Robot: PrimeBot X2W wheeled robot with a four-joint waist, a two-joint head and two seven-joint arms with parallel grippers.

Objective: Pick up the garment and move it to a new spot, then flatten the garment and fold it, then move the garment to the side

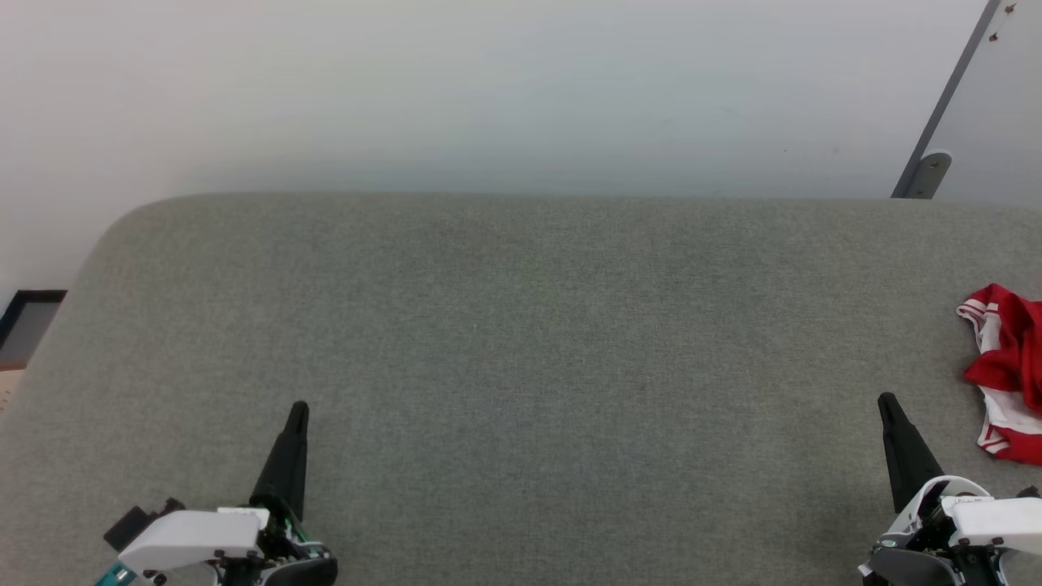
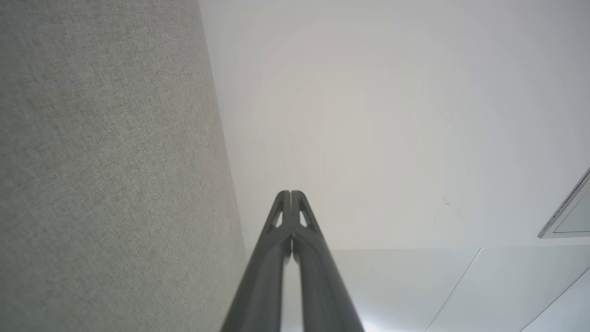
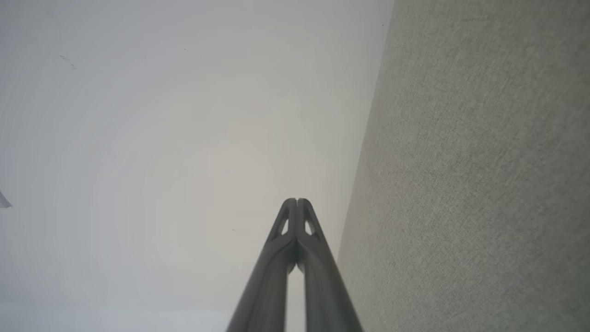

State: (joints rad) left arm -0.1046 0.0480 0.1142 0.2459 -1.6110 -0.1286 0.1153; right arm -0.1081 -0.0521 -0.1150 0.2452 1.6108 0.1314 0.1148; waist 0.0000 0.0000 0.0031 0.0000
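garment (image 1: 1009, 366): crumpled in a heap way over on the right side of the counter (image 1: 521, 325), partly cut off by the frame edge. Red cloth bunched up with white bits and red-and-white striped trim showing.

left end effector (image 1: 298, 408): lower left of the head view, pinched together into one dark spike, totally empty. Pointing up the view over bare grey fabric, well apart from the garment.

right end effector (image 1: 886, 400): lower right of the head view, also squeezed together, gripping nothing. Near the garment, just to its left and a bit lower, not touching it.

left wrist view: both fingers (image 2: 272, 258) pressed tip to tip, grey fabric along the left, pale wall (image 2: 392, 115) beyond.

right wrist view: same deal mirrored, fingers (image 3: 318, 267) closed up against each other, grey fabric on the right.

counter: grey woven top, rounded far-left corner, backed up against the wall.

background: slanted grey panel (image 1: 989, 89) with a small metal bracket (image 1: 932, 171) at upper right.

height above counter: clear of it for both end effectors, can't tell by how much for either.
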